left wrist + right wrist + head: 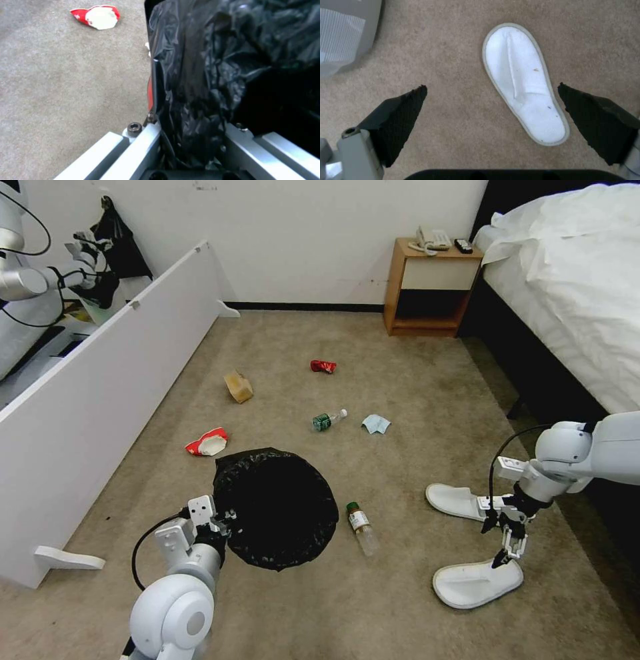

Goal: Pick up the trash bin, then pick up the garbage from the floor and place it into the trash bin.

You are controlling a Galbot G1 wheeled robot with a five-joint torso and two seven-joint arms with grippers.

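Head view: the trash bin (pixel 277 510), lined with a crinkly black bag, is being held at its near-left rim by the left gripper (pixel 223 523), whose jaws are being kept clamped on the rim and liner. From the left wrist view, the black liner (pixel 213 75) is being pinched between the metal fingers (pixel 143 147), a sliver of red is being shown beside it, and the crushed red-white paper cup (pixel 96 17) is lying apart on the carpet (pixel 66 87).

The right gripper (pixel 512 543) is being held pointing down just above the nearer white slipper (pixel 477 583), with the second slipper (pixel 457 501) lying just beyond it. From the right wrist view, its jaws are being held wide, the black pads (pixel 400 117) standing well apart above the carpet, with one slipper (pixel 525 85) lying between them, closer to one pad and untouched.

Other garbage is lying scattered on the floor beyond the bin: a tan paper bag (pixel 239 387), a red can (pixel 323 367), a green-labelled bottle (pixel 329 420), a light blue cloth (pixel 376 424), and another bottle (pixel 362 527) just beside the bin.
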